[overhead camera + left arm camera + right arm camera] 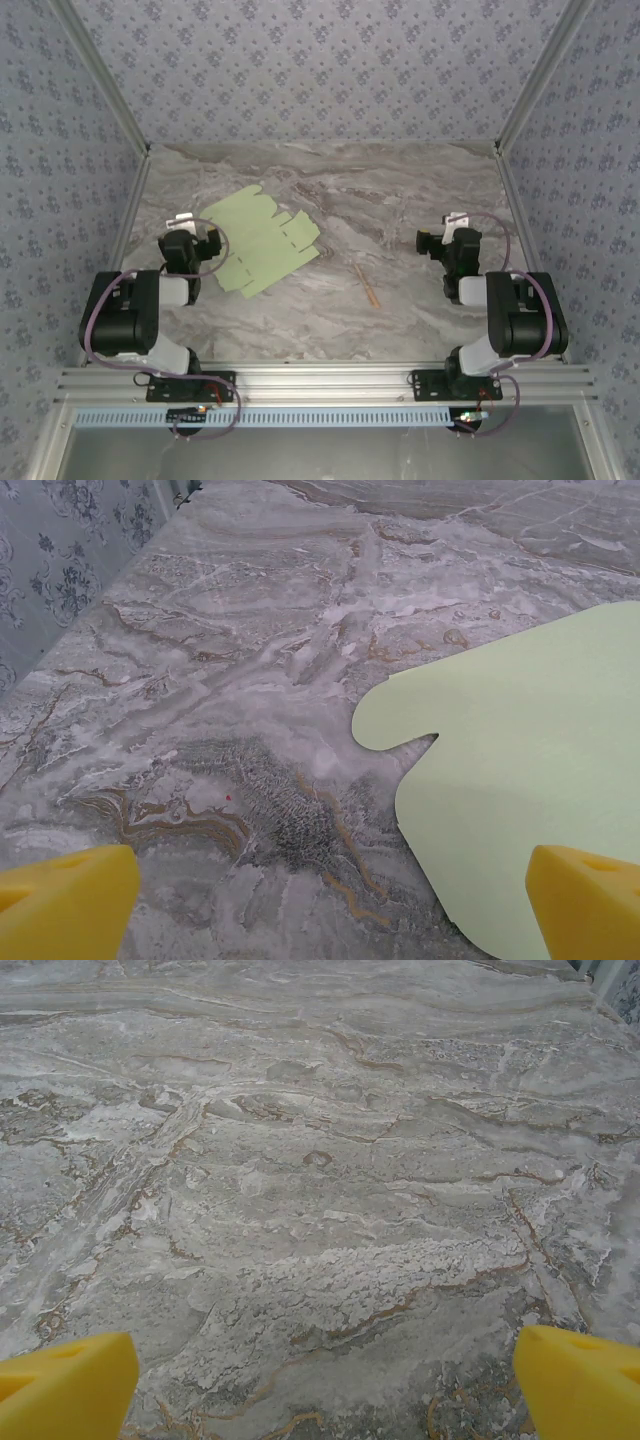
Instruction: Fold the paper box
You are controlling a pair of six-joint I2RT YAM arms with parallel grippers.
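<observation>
**Workpiece.** The paper box point(262, 240) is an unfolded, pale green die-cut sheet with tabs and notches. It lies flat on the marble-patterned counter point(400, 190), in the left half.

**Left arm.** The left gripper point(192, 230) sits just beside the sheet's left edge. Its jaws are spread wide and hold nothing. In the left wrist view, a rounded tab and a notch of the sheet lie ahead of the gripper. One yellow fingertip point(590, 905) overlaps the sheet's near edge in that view; contact cannot be determined.

**Right arm.** The right gripper point(440, 237) is over the right half of the counter, well apart from the sheet. Its yellow fingertips point(65, 1390) stand wide apart with bare counter between them; nothing is held.

**Other item.** A thin tan stick point(367, 285) lies on the counter between the two arms, near the sheet's right corner but not touching it.
</observation>
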